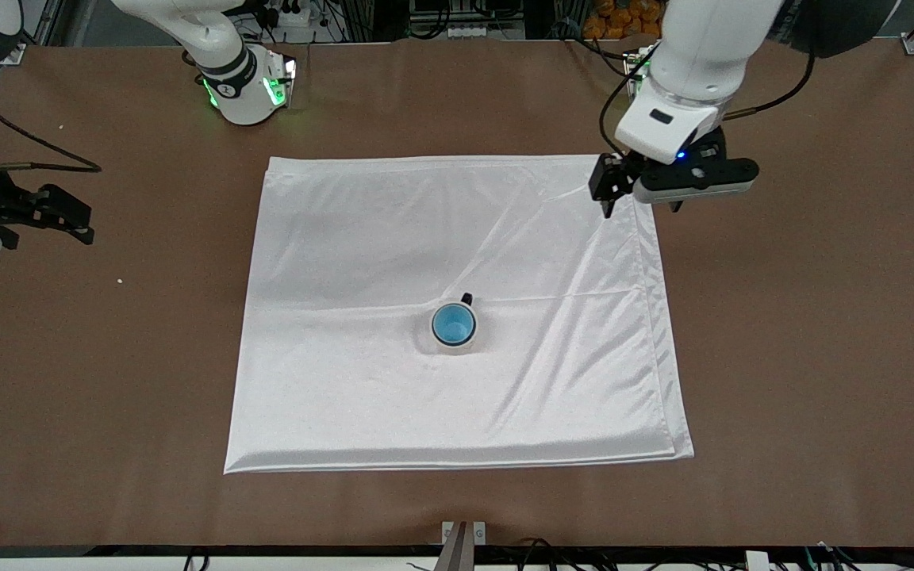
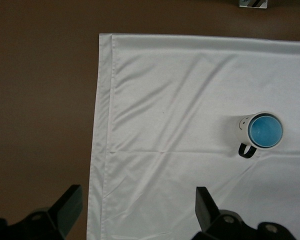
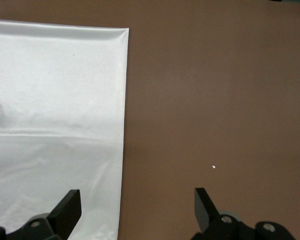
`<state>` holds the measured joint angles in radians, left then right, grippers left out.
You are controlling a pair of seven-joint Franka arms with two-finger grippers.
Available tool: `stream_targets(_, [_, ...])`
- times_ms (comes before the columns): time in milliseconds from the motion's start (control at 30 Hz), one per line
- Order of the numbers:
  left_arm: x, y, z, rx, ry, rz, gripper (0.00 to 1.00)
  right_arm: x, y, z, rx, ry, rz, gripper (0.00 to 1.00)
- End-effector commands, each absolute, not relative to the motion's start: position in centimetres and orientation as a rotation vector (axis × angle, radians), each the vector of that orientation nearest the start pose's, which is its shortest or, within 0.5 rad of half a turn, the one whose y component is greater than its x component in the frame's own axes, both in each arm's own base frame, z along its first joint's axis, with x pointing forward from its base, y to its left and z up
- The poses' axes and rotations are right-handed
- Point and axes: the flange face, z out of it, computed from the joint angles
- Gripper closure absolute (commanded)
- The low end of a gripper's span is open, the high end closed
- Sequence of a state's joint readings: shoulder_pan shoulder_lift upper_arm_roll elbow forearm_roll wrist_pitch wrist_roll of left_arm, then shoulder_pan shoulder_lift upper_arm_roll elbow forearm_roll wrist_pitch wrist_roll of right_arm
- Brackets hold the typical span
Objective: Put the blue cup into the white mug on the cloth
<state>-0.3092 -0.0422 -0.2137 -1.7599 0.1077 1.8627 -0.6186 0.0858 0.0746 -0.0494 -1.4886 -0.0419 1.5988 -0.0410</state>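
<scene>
Nesting inside the white mug [image 1: 457, 331] near the cloth's [image 1: 346, 262] centre, the blue cup [image 1: 453, 323] looks light, rigid, slick; grip its rim; left gripper [image 1: 638, 190], jaws apart, hangs over the cloth's one o'clock corner; right gripper [image 1: 68, 222] waits, jaws apart, over bare tabletop [image 1: 806, 357].

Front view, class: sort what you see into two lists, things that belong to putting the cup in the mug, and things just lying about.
Belongs to the job:
- blue cup, inside the white mug
- cloth under the mug
- left gripper, open over the cloth's corner

Lying about:
- small white crumb on the table
</scene>
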Motion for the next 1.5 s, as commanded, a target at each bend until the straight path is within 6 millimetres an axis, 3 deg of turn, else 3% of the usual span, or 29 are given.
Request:
stream_targets(0, [48.0, -22.7, 59.3, -3.161, -0.065, -0.281, 0.0, 57.2, 1.9, 62.9, -3.184, -0.101, -0.069, 0.0])
stream_targets(267, [48.1, -17.6, 61.2, -3.138, 0.023, -0.333, 0.0, 57.3, 2.0, 62.9, -3.184, -0.096, -0.079, 0.0])
stream_targets(733, [49.7, -11.6, 63.3, -3.108, 0.013, -0.367, 0.0, 57.3, 2.2, 62.9, -3.184, -0.101, -0.077, 0.0])
stream_targets(933, [50.3, -8.7, 65.2, -3.095, 0.055, -0.351, 0.0, 57.3, 2.2, 62.8, -3.186, -0.101, -0.074, 0.0])
stream_targets(1200, [50.6, -7.9, 66.0, -3.095, 0.169, -0.291, 0.0, 57.3, 2.1, 62.8, -3.19, -0.104, -0.077, 0.0])
stream_targets(1467, [50.9, -8.4, 69.9, -3.132, 0.183, -0.301, 0.0, 57.7, 2.1, 62.4, -3.192, -0.103, -0.08, 0.0])
